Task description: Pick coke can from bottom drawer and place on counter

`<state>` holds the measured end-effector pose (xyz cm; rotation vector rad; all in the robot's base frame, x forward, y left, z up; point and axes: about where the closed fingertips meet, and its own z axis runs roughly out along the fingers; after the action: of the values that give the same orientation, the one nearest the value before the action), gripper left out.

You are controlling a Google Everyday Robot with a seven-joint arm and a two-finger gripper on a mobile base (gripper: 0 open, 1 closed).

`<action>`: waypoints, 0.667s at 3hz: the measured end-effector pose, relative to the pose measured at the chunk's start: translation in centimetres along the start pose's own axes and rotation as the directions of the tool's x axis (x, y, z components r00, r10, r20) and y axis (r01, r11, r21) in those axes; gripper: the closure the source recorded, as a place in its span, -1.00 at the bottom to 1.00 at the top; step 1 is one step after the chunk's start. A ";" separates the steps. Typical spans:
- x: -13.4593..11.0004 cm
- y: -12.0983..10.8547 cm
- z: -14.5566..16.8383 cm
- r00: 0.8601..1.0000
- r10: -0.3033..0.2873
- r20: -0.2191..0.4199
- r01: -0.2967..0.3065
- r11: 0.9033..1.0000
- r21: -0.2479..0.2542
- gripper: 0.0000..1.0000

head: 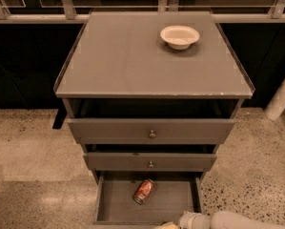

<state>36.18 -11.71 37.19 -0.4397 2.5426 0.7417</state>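
The coke can (144, 191) lies on its side on the floor of the open bottom drawer (118, 205), near the drawer's back and a little left of its middle. The counter (132, 56) is the flat grey top of the cabinet, above the drawers. My gripper (167, 225) shows only at the very bottom edge, at the front of the bottom drawer, below and to the right of the can and apart from it. Its white arm (232, 220) comes in from the bottom right.
A white bowl (179, 36) stands on the counter at the back right. Two upper drawers with small round knobs (152, 134) stand slightly open above the bottom drawer. A white post (281, 99) stands at the right. The floor is speckled. A railing runs behind the cabinet.
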 end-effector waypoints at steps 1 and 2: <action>-0.5 -0.3 3.4 1.000 -0.022 0.019 0.024 0.995 -0.097 -1.00; -2.2 -1.2 7.2 0.998 -0.036 0.046 0.044 0.983 -0.178 -1.00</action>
<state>40.93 -8.17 32.34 -0.5258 2.4300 0.9584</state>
